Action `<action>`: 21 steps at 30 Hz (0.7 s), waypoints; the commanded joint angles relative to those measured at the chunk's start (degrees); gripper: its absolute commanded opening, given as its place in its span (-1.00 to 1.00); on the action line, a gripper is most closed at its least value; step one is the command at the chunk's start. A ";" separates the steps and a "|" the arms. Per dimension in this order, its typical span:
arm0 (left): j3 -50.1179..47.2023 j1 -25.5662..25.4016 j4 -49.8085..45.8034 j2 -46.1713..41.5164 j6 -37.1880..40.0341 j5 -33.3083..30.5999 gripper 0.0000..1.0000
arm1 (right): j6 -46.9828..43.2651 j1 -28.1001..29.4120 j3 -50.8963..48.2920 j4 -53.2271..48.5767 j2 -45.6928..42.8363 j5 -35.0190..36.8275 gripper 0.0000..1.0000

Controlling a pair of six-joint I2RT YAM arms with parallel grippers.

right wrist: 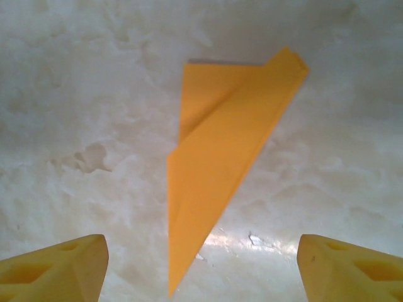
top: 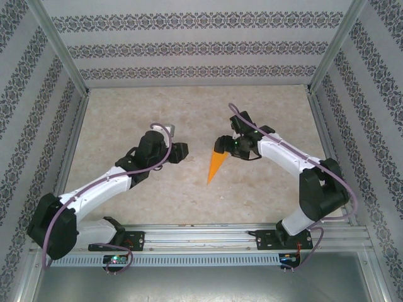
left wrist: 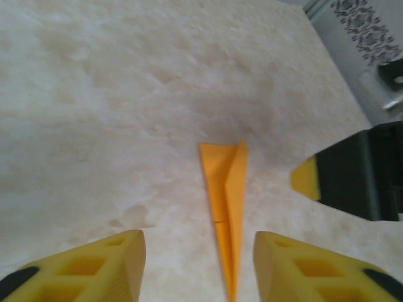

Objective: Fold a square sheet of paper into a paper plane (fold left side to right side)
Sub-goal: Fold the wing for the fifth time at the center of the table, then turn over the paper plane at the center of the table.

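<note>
Left claw (left wrist: 198,245) is released. From its wrist camera I see both yellow fingers spread, with the nose of the paper plane (left wrist: 225,195) lying between them and bare surface showing on either side, so neither finger touches the paper. Right claw (right wrist: 201,248) is also released, its fingers standing far apart at the bottom corners of its own view. The paper plane (right wrist: 214,157) lies flat between and ahead of them, touching neither.

From above, the paper plane (top: 216,165) sits near the middle of the surface (top: 126,113). It is a narrow orange dart with its point aimed toward the near edge and slightly left. Its wide tail end is right at the tip of the right claw (top: 223,143); I cannot tell from this height whether they touch. The left claw (top: 179,151) hangs just to the left of the plane, apart from it.

The plane's long edges look crisp and straight, and a fold line runs along its length. One corner of the tail juts out past the rest.

Room to move is good, with open beige surface on every side of the paper. The patterned walls (top: 189,47) and the near rail (top: 201,236) are well away from it.
</note>
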 commanded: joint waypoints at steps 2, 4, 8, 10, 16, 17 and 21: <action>-4.13 1.33 2.29 -4.02 4.04 -6.77 0.28 | 2.57 3.57 1.46 -7.48 -3.14 10.10 0.79; -5.74 1.67 2.27 -5.54 4.73 -7.11 0.38 | 3.55 5.16 2.63 -9.35 -3.14 12.56 0.89; -8.29 2.31 1.97 -8.20 5.54 -7.74 0.61 | 6.76 8.02 6.43 -14.18 -1.41 16.84 0.96; -9.40 2.65 1.96 -9.71 6.01 -8.36 0.71 | 8.36 9.12 8.88 -16.92 0.38 17.84 0.96; -12.78 3.99 1.60 -14.31 6.39 -10.32 0.99 | 11.30 12.61 18.07 -25.19 7.94 22.01 0.96; -13.13 4.23 1.49 -14.66 6.32 -10.34 1.00 | 11.31 13.02 19.29 -25.75 9.07 22.32 0.96; -14.31 5.26 0.51 -15.57 5.79 -9.30 1.00 | 11.72 14.23 23.41 -26.20 12.33 23.19 0.97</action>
